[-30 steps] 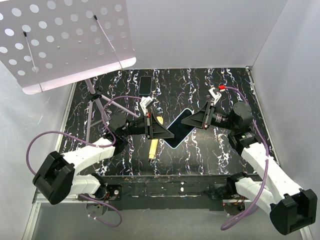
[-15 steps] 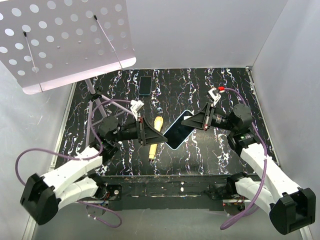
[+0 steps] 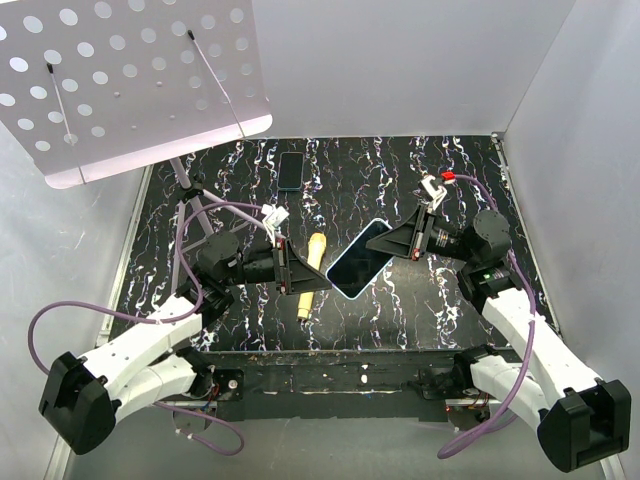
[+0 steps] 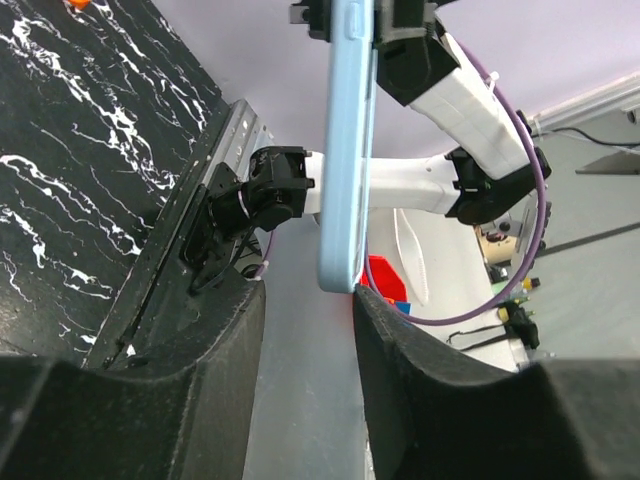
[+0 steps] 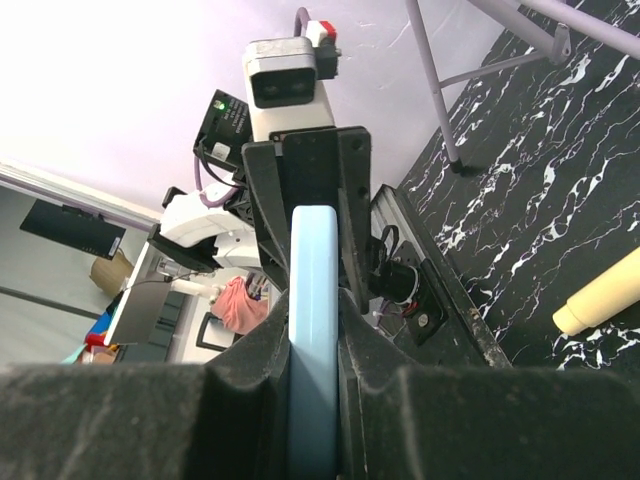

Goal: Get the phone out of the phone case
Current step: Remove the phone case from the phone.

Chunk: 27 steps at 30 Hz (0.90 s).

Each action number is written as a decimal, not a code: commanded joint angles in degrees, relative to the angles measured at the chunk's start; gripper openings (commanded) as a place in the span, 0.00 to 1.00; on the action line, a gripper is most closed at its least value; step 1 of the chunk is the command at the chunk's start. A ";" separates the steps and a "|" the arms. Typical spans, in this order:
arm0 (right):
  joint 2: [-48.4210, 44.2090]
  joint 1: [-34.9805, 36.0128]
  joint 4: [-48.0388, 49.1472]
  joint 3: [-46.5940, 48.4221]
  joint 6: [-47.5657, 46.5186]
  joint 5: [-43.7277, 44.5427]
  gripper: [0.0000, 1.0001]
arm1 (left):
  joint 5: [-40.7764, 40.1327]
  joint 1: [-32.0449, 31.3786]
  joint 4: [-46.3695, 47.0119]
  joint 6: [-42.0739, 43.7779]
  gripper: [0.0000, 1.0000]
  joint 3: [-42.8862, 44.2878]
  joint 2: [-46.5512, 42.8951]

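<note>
Our right tool (image 3: pixel 392 240) clamps the cased phone (image 3: pixel 357 261); its long axis points at our open left tool (image 3: pixel 303 277), free end at its mouth.

Readable text: none in any view.
Phone case (image 3: pixel 358 260): pale blue rim, dark glossy face; no brand or lettering can be made out.
Second phone (image 3: pixel 291 170): at 12 o'clock on the table, dark face, too small to read.
Perforated plate (image 3: pixel 130 80): at 10 o'clock, only round holes, no print.
Red tab (image 3: pixel 446 177): at 2 o'clock, plain red, no legible mark.
Grey camera housing (image 5: pixel 283 75): two dark lenses, no legible label.
</note>
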 commanded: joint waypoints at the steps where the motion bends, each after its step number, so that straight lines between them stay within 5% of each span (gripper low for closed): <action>1: -0.68 -0.15 6.55 -0.05 2.13 -1.16 0.01 | 1.50 0.18 3.94 -0.72 0.37 1.35 0.19; 7: -1.12 -0.23 6.28 -0.23 1.78 -1.78 0.01 | 3.43 0.18 8.52 -3.10 0.28 1.53 2.03; 13: -0.86 -0.15 7.59 0.21 3.00 -2.39 0.01 | 6.60 0.18 13.78 -3.98 0.06 1.62 3.79; 18: 0.19 -0.06 18.13 -1.02 12.22 -5.73 0.01 | 17.13 0.27 38.00 -7.31 0.00 0.03 7.91; 27: 0.28 0.03 36.40 -1.73 29.80 -8.72 0.01 | 21.46 0.62 63.62 -19.18 0.00 3.46 23.90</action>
